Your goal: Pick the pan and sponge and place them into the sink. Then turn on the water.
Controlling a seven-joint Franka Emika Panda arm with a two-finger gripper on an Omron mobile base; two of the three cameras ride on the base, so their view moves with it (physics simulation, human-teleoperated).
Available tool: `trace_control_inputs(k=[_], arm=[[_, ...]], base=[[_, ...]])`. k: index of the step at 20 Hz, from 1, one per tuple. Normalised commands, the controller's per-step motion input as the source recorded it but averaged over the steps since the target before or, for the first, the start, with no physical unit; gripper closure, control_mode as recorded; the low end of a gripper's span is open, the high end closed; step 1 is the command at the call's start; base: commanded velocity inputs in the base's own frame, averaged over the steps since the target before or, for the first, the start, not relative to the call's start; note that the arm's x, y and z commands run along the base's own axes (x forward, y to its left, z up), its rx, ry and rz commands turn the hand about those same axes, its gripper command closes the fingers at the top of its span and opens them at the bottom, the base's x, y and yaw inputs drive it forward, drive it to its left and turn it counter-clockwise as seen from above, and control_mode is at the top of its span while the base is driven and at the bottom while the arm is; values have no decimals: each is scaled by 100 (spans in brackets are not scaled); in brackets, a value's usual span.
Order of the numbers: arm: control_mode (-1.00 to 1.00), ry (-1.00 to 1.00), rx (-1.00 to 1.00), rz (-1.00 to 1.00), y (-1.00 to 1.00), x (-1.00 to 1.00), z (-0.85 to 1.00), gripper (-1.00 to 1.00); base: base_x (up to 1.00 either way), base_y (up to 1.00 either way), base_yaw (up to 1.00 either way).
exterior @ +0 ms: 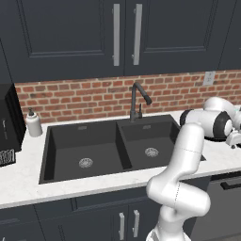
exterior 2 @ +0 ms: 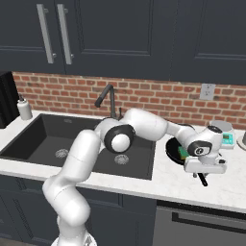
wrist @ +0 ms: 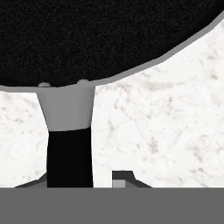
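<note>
Where white marble counter (exterior 2: pixel 230 190) met the brick wall (exterior 2: pixel 158 98), the pan (exterior 2: pixel 174 148), round & black, sat right of the sink (exterior 2: pixel 29 139); gripper (wrist: pixel 103 183) spread astride its handle (wrist: pixel 70 151).

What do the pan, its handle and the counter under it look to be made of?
Pan: matte black with a fine speckle and thin grey rim, probably coated metal. Handle: plain grey neck, likely metal, then a flat black grip, perhaps plastic. Counter: white with faint beige veining, like polished marble or quartz.
</note>
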Motion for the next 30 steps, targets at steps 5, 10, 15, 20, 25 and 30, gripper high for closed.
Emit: trace_control_inputs(k=[5, 10, 15, 20, 25, 30], arm=[[-100, -18, 0, 0, 19, -80, -30, 100], [-100, -30, 0, 0, 74, -100, 0, 100], [-100, -25, -2, 3, 39, -72, 33, 100], [-100, -12, -10, 3, 49, -62, 63, 100], [-100, -1, -12, 1, 68, -46, 45, 100], [-100, 0, -13, 2, 66, -34, 37, 100]], base=[[0, 0, 0], [0, 0, 0], [0, 0, 0], [0, 0, 0], [0, 0, 0], [0, 0, 0]])
